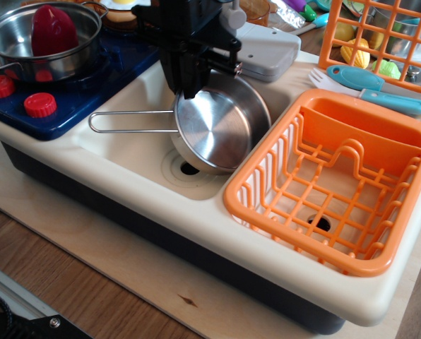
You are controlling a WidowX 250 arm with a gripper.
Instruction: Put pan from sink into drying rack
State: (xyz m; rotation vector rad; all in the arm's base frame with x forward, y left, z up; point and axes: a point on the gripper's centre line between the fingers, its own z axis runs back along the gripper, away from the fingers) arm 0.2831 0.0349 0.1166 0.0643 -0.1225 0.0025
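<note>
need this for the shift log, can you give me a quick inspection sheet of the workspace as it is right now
surface: wooden counter carrying a toy kitchen unit.
job's things: pan tilted, rim lifted, over the sink; drying rack holds nothing.
clutter: steel pot with a red object on the blue stove; teal utensil; orange crate of toy items.
grippers: pincer shut on the pan's back rim.
cables: a black one at the bottom-left corner.
surroundings: grey faucet base behind the sink.
</note>
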